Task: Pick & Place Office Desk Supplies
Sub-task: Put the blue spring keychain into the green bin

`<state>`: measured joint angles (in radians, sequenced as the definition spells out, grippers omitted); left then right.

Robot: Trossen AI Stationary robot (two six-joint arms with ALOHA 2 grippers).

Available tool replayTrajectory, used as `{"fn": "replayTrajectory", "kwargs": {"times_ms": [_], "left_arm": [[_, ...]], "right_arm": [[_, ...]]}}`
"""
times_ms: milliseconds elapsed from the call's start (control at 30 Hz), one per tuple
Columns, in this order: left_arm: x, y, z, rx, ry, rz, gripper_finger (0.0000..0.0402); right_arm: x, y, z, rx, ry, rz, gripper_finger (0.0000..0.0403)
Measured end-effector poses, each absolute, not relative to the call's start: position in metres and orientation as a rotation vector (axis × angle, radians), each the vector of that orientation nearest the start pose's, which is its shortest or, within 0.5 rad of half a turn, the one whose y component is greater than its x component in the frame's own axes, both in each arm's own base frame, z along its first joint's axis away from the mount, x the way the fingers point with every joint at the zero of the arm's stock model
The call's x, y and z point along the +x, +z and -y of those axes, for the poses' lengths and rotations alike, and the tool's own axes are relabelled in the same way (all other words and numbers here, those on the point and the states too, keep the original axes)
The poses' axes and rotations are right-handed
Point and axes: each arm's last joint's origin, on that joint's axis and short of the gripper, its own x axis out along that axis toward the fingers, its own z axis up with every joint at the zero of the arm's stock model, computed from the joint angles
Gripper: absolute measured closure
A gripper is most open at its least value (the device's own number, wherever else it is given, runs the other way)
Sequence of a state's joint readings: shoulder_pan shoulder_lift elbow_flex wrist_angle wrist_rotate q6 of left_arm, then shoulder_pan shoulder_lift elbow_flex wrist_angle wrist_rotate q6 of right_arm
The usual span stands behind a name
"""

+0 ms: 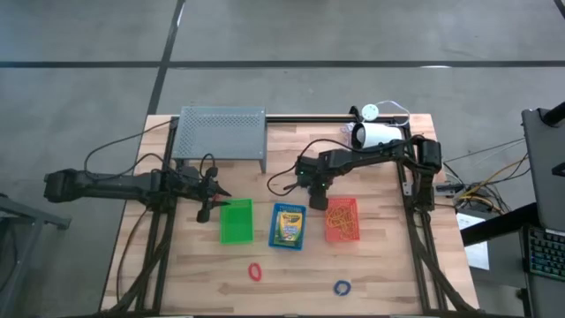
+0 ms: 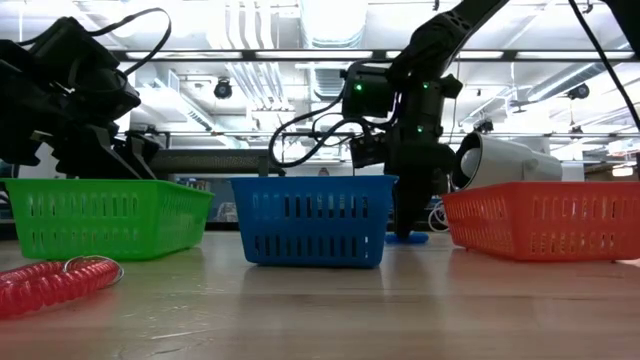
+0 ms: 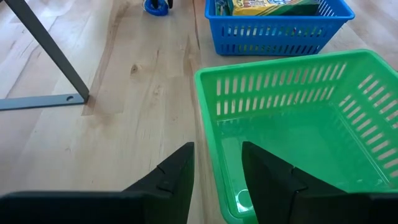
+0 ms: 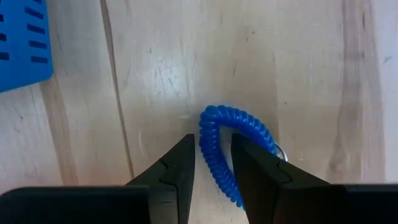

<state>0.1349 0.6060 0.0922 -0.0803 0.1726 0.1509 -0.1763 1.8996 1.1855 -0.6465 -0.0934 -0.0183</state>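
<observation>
Right tool [image 4: 211, 168] | slightly open | straddling blue coil loop [image 4: 233, 149] on table

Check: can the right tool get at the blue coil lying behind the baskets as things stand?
Probably yes. The right tool hangs right over the blue coil, open and straddling one side of the loop. Bare wood surrounds the coil, and the blue basket sits off to one side, apart from it.
</observation>
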Motion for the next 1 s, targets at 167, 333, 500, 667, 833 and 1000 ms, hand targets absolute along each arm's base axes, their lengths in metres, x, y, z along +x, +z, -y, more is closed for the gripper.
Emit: {"fn": "replayTrajectory", "kwargs": {"times_ms": [167, 333, 500, 667, 833, 1000], "left_arm": [[0.1252, 0.1319, -0.012, 0.056, -0.08, -0.582, 0.0263], [0.1252, 0.1319, -0.012, 0.056, -0.08, -0.582, 0.0263], [0.1252, 0.1318, -0.012, 0.056, -0.08, -0.583, 0.0263], [0.1252, 0.1318, -0.012, 0.056, -0.08, -0.583, 0.0263], [0.1252, 0.1319, -0.012, 0.056, -0.08, -0.582, 0.0263], [0.1252, 0.1318, -0.012, 0.056, -0.081, -0.583, 0.0263]], "right_arm": [[0.3436, 0.1411, 0.0584, 0.175, -0.056, -1.347, 0.0296], [0.3431, 0.1405, 0.0584, 0.158, -0.04, -1.349, 0.0302], [0.3429, 0.1401, 0.0583, 0.157, -0.04, -1.349, 0.0322], [0.3426, 0.1396, 0.0583, 0.156, -0.04, -1.349, 0.0348], [0.3422, 0.1392, 0.0582, 0.158, -0.04, -1.35, 0.0366], [0.3423, 0.1393, 0.0579, 0.163, -0.037, -1.35, 0.0369]]}}
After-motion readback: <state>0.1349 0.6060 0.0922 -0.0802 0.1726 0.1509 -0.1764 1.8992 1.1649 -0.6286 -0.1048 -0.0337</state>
